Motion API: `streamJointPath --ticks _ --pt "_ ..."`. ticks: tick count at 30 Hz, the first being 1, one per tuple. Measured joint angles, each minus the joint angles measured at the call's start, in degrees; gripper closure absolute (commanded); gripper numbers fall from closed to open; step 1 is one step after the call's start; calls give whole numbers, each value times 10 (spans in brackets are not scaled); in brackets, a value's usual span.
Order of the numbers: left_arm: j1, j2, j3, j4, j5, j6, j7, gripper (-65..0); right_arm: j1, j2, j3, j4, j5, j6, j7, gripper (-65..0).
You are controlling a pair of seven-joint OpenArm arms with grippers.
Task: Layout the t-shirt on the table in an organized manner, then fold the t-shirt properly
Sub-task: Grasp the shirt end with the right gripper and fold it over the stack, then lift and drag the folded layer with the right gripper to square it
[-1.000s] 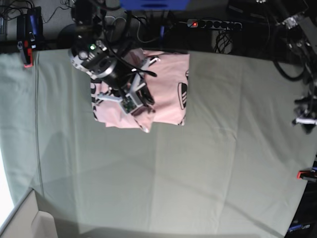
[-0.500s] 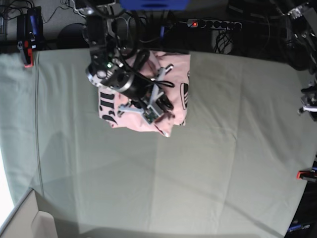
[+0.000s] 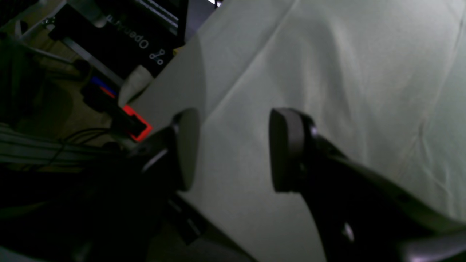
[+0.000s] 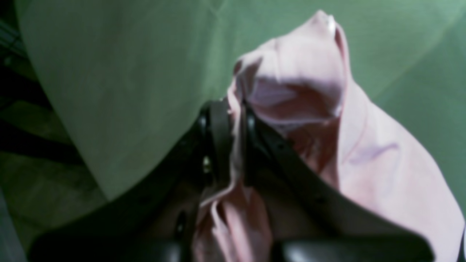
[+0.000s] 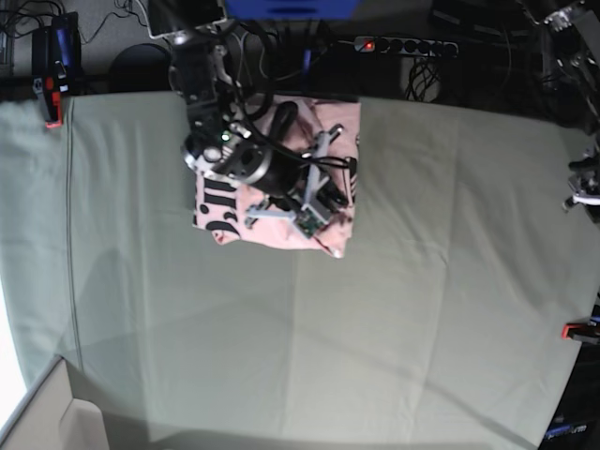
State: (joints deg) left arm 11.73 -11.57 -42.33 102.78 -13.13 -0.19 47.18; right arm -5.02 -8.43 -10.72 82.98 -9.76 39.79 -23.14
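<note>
While the right gripper [image 4: 233, 120] is pinching a fold of the t-shirt [image 5: 281, 202] between its closed jaws, the pale pink garment is lying bunched into a rough, compact rectangle at the far edge of the table [image 5: 394, 319], near the middle of that edge and left of centre in the base view. Black serif lettering is showing along the shirt's left side, and a small dark striped graphic is peeking out near its right edge. One lower corner is sticking out past the bundle in a small point. The right arm is reaching over the shirt and covering much of its middle.

Seen from the right wrist view, the pink cloth [image 4: 298, 91] is rising in a soft, hollow peak beyond the dark fingers [image 4: 218, 123], with more of it draping down on the near side; the picture is blurred.

Off at the table's right edge, the left gripper [image 3: 233, 149] is hanging with its jaws apart and nothing between them, above creased pale grey-green cloth. A red clamp [image 3: 136, 127] is showing just beside that edge.
</note>
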Motion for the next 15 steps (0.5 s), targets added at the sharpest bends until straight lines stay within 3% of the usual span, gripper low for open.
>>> streamJointPath --ticks 14,15 --pt "11 2 0 0 0 0 2 -303 35 0 -3 -47 1 0 2 0" --pt "11 2 0 0 0 0 2 -303 34 0 -4 -47 1 0 -1 -25"
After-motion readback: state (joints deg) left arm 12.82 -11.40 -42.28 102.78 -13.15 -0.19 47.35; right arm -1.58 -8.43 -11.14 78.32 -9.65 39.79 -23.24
